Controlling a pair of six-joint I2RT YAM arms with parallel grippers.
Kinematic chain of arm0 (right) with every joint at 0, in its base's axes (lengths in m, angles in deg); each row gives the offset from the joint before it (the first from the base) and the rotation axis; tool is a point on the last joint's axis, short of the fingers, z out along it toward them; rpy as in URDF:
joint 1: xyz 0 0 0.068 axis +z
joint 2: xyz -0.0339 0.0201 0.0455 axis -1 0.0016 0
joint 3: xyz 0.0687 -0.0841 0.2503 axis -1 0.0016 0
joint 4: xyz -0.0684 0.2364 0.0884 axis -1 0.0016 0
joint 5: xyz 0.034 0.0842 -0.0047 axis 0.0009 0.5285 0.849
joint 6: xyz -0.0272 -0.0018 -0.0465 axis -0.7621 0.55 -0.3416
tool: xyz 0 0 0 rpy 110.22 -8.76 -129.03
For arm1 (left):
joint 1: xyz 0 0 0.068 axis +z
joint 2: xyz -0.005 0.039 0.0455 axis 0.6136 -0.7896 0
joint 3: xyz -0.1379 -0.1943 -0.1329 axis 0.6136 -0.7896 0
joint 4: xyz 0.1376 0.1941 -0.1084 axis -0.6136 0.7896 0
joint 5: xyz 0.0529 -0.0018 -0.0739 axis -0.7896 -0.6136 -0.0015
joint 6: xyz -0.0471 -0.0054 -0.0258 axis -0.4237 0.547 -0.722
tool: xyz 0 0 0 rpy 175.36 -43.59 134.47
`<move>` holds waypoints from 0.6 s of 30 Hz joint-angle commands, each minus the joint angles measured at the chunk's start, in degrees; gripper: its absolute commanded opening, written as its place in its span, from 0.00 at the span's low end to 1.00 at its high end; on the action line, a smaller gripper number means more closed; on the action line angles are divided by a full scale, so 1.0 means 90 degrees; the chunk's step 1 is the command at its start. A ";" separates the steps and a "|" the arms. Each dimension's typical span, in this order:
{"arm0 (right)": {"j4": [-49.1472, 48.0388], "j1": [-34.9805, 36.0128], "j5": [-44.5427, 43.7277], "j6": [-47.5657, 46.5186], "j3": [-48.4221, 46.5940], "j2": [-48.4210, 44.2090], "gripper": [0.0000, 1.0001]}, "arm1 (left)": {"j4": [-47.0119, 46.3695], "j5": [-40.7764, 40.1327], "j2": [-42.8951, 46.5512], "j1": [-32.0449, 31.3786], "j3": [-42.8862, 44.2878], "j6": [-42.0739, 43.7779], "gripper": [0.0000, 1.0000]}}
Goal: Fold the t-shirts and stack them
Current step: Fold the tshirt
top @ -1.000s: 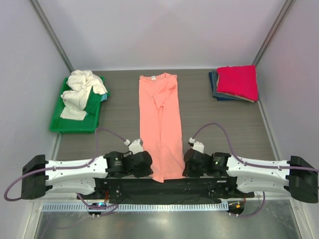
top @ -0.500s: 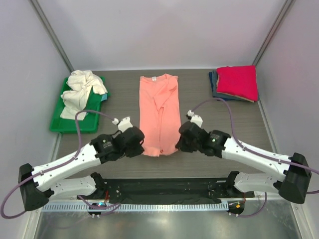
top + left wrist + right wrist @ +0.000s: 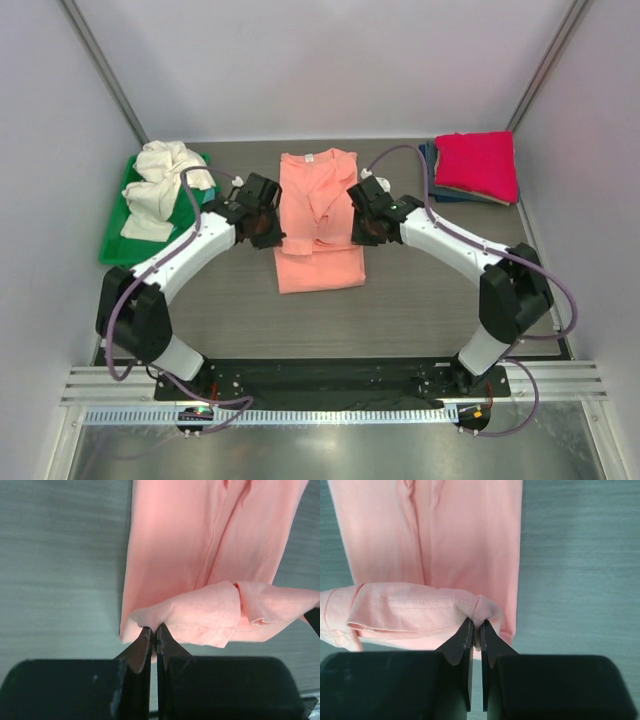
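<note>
The salmon-pink t-shirt (image 3: 318, 215) lies lengthwise mid-table, folded into a narrow strip with its hem end doubled back over itself. My left gripper (image 3: 272, 236) is shut on the hem's left corner (image 3: 150, 619), held above the strip. My right gripper (image 3: 360, 234) is shut on the hem's right corner (image 3: 486, 611). The cream-white t-shirt (image 3: 165, 185) lies crumpled in the green tray (image 3: 150, 250) at the far left. The magenta-red t-shirt (image 3: 477, 165) lies folded on dark blue ones (image 3: 432, 172) at the far right.
Grey side walls close in the table on the left and right. The black base plate (image 3: 330, 375) of the arms runs along the near edge. The table surface (image 3: 420, 300) is dark grey woodgrain.
Both grippers have carried the shirt's hem from the near table edge far forward, doubling the lower part of the strip over its upper part. Both arms are now stretched out.
</note>
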 commanded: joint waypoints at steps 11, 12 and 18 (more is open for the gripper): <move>-0.0212 -0.0833 0.0571 -0.0841 -0.1412 0.1536 0.01 | -0.0441 0.1130 -0.2164 0.0845 0.1720 0.0973 0.00; -0.0212 -0.0892 0.0620 -0.0851 -0.1529 0.1605 0.01 | -0.0402 0.1121 -0.2329 0.0855 0.1788 0.0973 0.00; -0.0251 -0.1048 0.0747 -0.0959 -0.1920 0.2122 0.01 | -0.0275 0.1121 -0.2867 0.0943 0.2228 0.0954 0.05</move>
